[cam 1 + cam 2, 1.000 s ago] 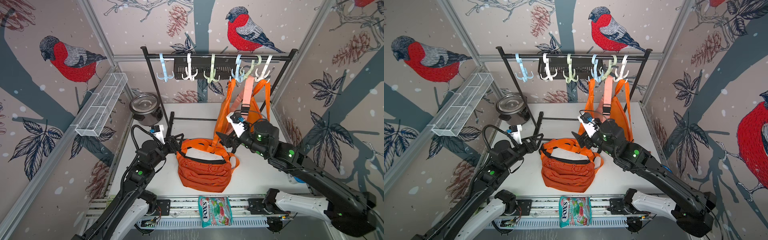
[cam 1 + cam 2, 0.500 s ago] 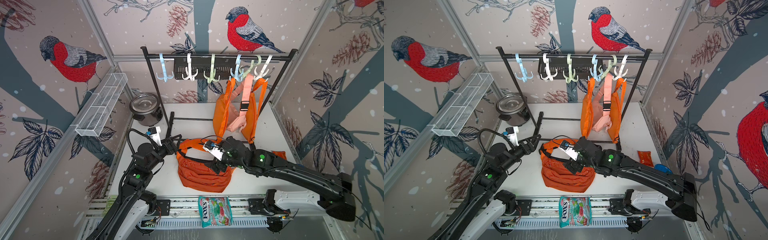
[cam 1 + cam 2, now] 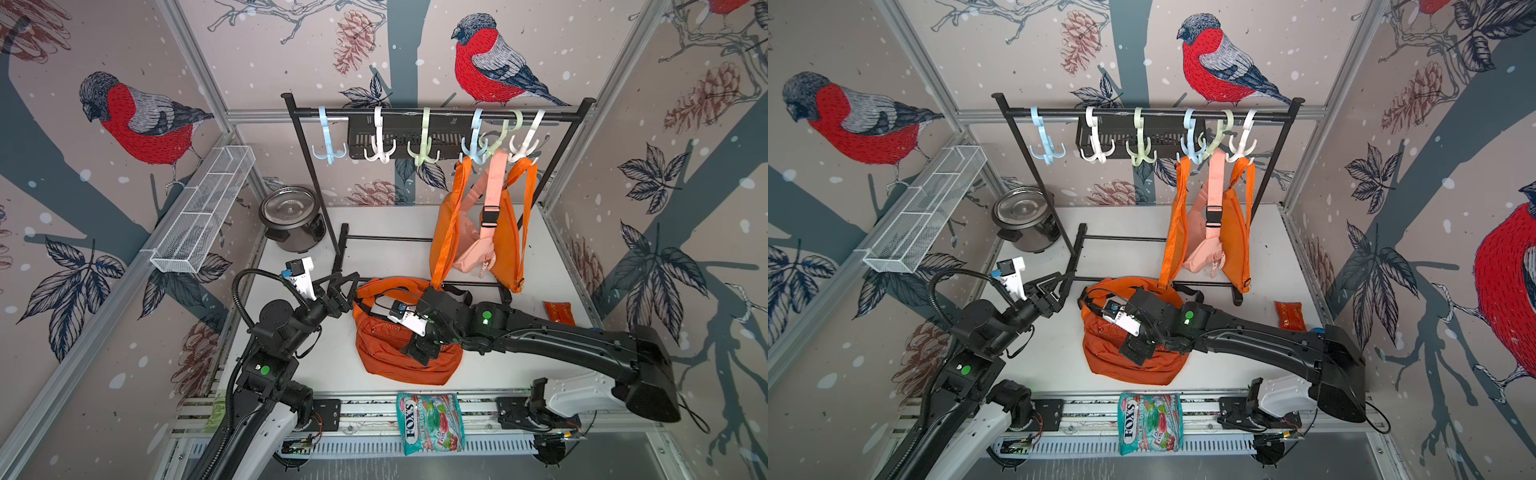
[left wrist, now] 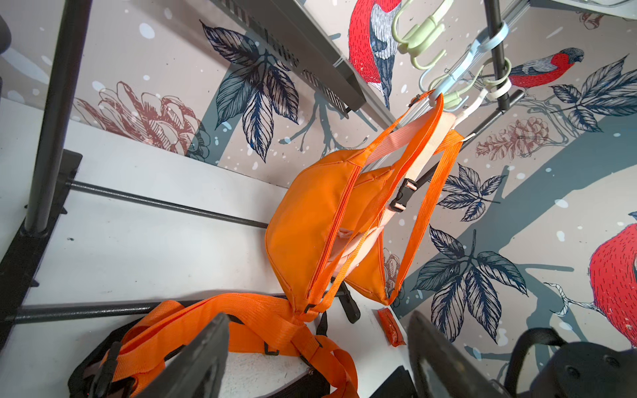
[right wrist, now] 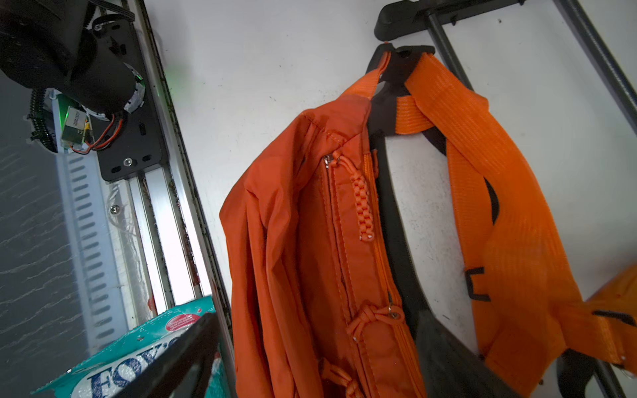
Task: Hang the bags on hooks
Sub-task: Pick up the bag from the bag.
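Both the right fingers (image 5: 186, 351) and the left fingers (image 4: 196, 358) are held apart and empty. Just below the right ones the orange bag (image 3: 376, 349) is laid flat on the desk (image 3: 336, 365), its zip (image 5: 344, 241) running away from them. Its strap (image 4: 241, 310) is seen just ahead of the left ones; free hooks (image 3: 423, 151) are hung far beyond, higher up.

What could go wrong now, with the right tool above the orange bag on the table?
1. The right tool is open over the cloth body of the orange bag; it may pinch cloth instead of the strap.
2. The hanging strap dangles close to the right arm; lifting might snag it and pull its bag off.
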Robot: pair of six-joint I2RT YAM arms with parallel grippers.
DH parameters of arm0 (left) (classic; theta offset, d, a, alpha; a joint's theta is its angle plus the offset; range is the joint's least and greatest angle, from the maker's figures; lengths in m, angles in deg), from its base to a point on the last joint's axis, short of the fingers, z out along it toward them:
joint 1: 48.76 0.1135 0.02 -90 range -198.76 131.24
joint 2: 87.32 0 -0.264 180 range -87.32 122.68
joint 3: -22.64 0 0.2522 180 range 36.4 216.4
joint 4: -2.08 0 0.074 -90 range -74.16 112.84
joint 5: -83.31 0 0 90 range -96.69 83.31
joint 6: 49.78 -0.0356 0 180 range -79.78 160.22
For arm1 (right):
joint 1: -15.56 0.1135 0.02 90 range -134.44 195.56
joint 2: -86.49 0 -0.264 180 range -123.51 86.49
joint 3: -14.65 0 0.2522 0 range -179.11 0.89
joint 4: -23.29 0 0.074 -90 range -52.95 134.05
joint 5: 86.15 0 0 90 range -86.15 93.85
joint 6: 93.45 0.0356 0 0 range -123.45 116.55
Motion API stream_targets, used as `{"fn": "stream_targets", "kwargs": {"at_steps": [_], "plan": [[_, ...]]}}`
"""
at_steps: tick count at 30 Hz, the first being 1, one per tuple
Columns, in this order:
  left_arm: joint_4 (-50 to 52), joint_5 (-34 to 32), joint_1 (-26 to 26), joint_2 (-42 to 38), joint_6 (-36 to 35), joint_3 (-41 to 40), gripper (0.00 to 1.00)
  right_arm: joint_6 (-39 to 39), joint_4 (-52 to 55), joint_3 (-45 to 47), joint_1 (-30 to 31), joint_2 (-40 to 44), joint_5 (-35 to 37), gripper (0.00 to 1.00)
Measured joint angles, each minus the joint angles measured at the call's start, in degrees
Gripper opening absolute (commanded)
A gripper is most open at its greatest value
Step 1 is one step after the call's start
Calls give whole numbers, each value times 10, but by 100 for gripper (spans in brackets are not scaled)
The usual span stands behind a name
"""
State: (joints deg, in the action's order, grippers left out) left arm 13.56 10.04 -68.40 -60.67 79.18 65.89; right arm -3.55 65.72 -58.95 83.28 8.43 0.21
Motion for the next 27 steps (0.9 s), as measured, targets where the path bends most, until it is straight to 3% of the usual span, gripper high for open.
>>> {"fn": "stream_targets", "kwargs": {"at_steps": [11,16,19,23,25,27], "plan": [[17,1,0,-28,-4,0,80,4,4,-8,15,-91,-6,88],[24,1,0,-40,-4,-3,80,4,4,-9,16,-123,-9,78],[27,0,0,-42,-4,-4,80,4,4,-13,16,-143,-13,64],[28,-1,0,-45,-5,-4,80,4,6,-16,16,-162,-21,20],[28,-1,0,-45,-5,-4,80,6,9,-19,16,-163,-24,9],[28,-1,0,-45,-5,-2,80,9,10,-21,16,-159,-24,6]]}}
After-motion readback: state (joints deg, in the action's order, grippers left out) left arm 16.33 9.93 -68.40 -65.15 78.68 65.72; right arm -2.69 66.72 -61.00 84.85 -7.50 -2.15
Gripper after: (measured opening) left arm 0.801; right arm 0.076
